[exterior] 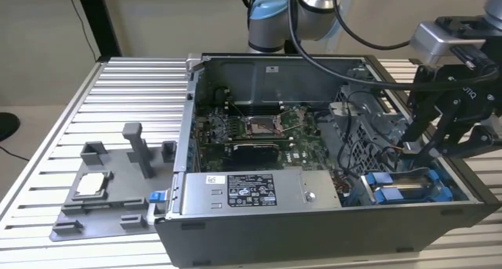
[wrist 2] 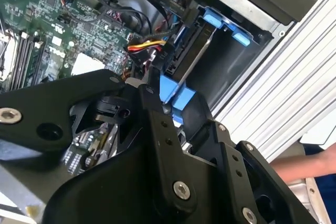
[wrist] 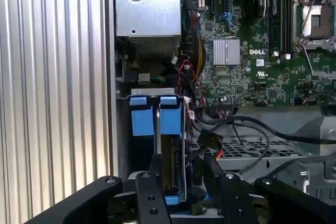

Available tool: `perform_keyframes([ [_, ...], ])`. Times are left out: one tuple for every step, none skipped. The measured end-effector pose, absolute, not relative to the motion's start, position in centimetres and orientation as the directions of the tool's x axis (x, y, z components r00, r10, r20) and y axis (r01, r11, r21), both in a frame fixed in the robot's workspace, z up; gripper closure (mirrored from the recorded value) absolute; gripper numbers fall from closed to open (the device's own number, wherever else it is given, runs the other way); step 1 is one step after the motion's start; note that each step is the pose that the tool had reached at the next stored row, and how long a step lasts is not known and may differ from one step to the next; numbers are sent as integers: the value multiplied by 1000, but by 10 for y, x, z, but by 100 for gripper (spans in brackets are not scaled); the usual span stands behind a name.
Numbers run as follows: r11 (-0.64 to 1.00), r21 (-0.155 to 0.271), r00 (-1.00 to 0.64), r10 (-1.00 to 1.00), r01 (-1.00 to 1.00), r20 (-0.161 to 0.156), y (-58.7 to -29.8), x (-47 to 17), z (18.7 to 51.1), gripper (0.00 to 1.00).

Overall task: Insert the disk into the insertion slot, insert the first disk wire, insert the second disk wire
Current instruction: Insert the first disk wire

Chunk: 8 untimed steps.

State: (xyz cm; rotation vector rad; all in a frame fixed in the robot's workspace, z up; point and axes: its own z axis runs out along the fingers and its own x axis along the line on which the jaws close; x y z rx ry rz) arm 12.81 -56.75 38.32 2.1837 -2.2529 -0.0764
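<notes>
Tool [wrist 2: 176, 103] closed narrowly on the blue-capped end of the disk [wrist 2: 184, 51], one black finger [wrist 2: 149, 103] on each side of the cap; in the first wrist view the tool [wrist: 181, 182] straddles the same end of the disk [wrist: 170, 161], which stands on edge. Disk seated lengthwise in the insertion slot [exterior: 390, 194], between the blue rails, at the corner of the computer case [exterior: 314, 239] towards the exterior view's right; the tool [exterior: 429, 154] hangs over the far end of that bay. Bundle of red, yellow and black wires [wrist 2: 144, 45] just beside the inner face of the disk; whether any lead is plugged in cannot be told; a black cable [wrist: 212, 148] with a red end loops near the perforated grey sheet beside the slot. Motherboard [exterior: 259, 134] on the floor of the case, with the square processor socket [wrist: 317, 22] well apart from the slot; silver power supply [exterior: 259, 190] along the near wall, next to the slot. Case resting on the ribbed aluminium bench [exterior: 126, 93]; grey fixture tray [exterior: 110, 181] lying on the bench at the exterior view's left of the case. Person's arm [wrist 2: 310, 163] over the bench, outside the case wall; robot arm [exterior: 306, 4] rising behind the case.
</notes>
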Motion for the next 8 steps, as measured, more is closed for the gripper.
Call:
perform_keyframes([
  [30,37,-32,-999,-999,-33,-567,128,382,0],
  [30,36,-31,-999,-999,-35,-566,129,381,0],
  [30,36,-31,-999,-999,-37,-565,129,380,0],
  [29,36,-31,-999,-999,-39,-565,130,380,0],
  [29,35,-30,-999,-999,-41,-564,130,379,0],
  [29,34,-30,-999,-999,-43,-563,130,378,0],
  [28,33,-30,-999,-999,-45,-563,131,377,0],
  [28,32,-29,-998,-999,-47,-562,131,376,0],
])
